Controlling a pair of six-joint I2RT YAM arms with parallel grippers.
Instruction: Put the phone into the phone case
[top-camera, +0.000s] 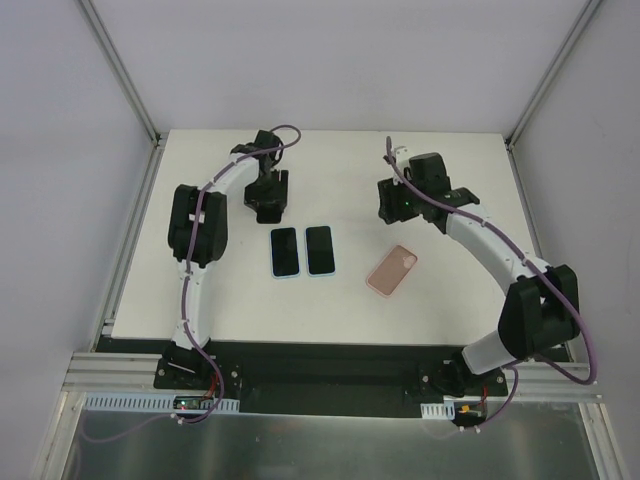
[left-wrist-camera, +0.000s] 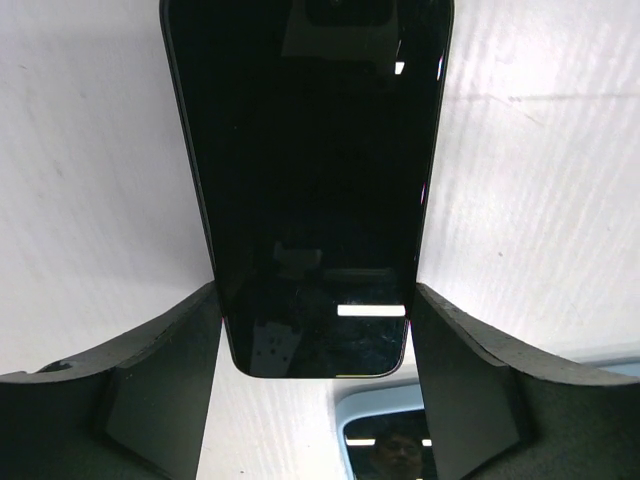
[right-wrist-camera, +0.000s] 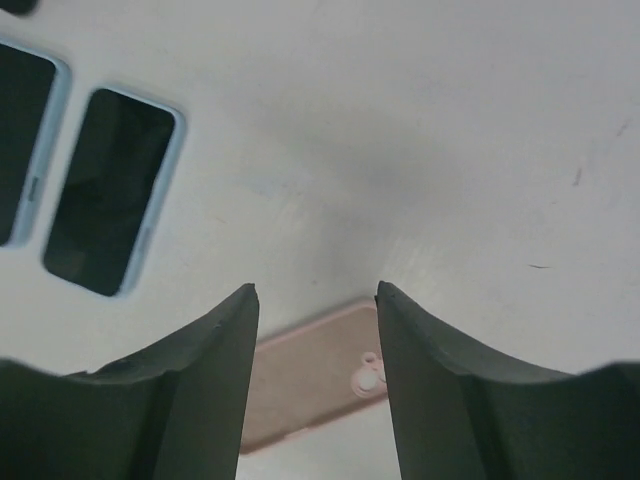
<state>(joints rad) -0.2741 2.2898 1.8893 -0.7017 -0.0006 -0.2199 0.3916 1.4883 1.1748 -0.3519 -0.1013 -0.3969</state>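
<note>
Left gripper (top-camera: 268, 208): sits well to the left of the soft pink phone case (top-camera: 392, 270) and beyond it. Grips a bare, glossy black slab phone (left-wrist-camera: 310, 180) by its two long edges, with the dark fingers (left-wrist-camera: 160, 400) pressed against either side near one short end. Cannot tell whether the phone rests on the white table (top-camera: 440, 310) or hangs just above it.

Right gripper (right-wrist-camera: 316, 290): hovers just beyond the pink case without touching it. Stands with jaws spread and nothing between them. Frames part of the case in that gap in the right wrist view.

Pink case: lies flat on the table at a slant, with a small camera cut-out showing at one end. Holds no phone.

Left of the pink case, between it and the left gripper: two dark-screened phones already in light-blue cases, one nearer the pink case (top-camera: 320, 250) and one farther (top-camera: 285, 252). Lie flat, screens up and long sides parallel, close together but with a thin gap between them. Show again in the left wrist view as a light-blue corner just past the black phone's short end.
</note>
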